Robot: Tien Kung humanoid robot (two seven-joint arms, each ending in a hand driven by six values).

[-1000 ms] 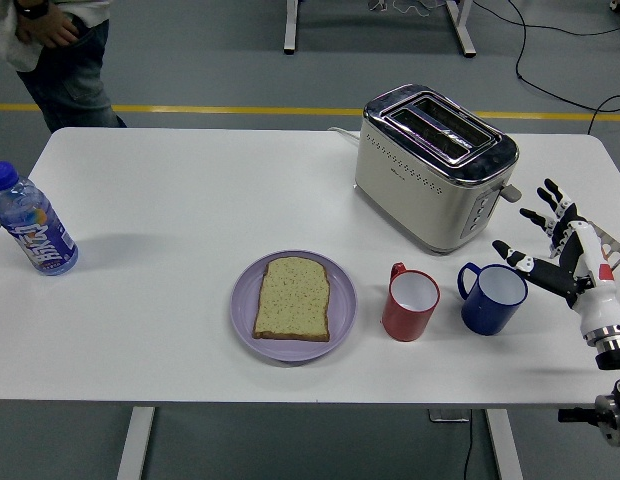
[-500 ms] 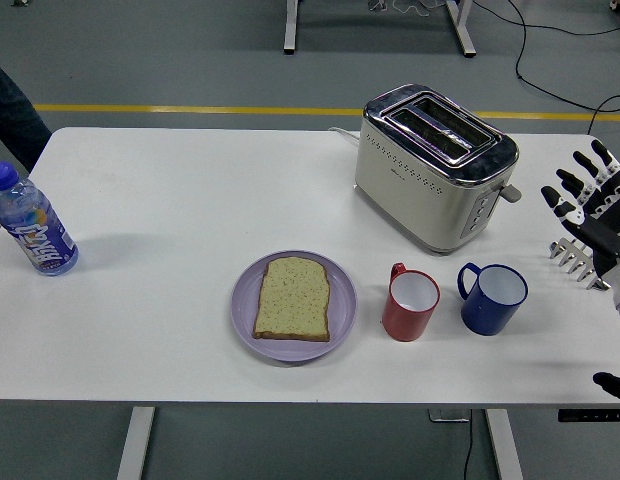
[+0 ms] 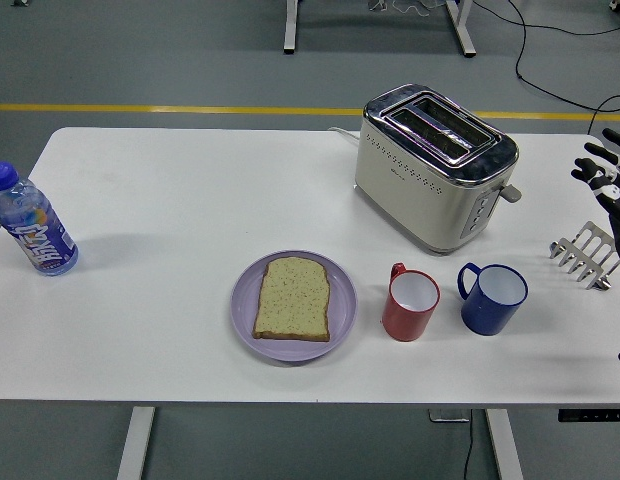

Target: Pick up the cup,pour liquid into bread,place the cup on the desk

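White table (image 3: 190, 200) spans the view, near edge along the bottom. Far right of centre: a cream and chrome two-slot toaster (image 3: 435, 167), set at an angle, slots empty, lever knob on its right end. Near centre: a lilac plate (image 3: 244, 313) carrying one slice of bread (image 3: 293, 298), lying flat, crust to the near side. Far left edge: a clear water bottle (image 3: 30, 221) with blue cap and blue label, upright, leaning slightly in perspective, well apart from everything else. Just right of the plate: a red cup (image 3: 409, 302), upright, white inside, handle pointing far-left, close to the plate rim but not touching. Just beside it to the right: a blue cup (image 3: 493, 297), upright, white inside, handle to the left, a small gap between the two cups. Right edge: a small metal toast rack (image 3: 584, 254). Right hand (image 3: 608, 180) is at the right frame edge above the rack, black fingers (image 3: 588, 171) spread apart, holding nothing, well clear of both cups.
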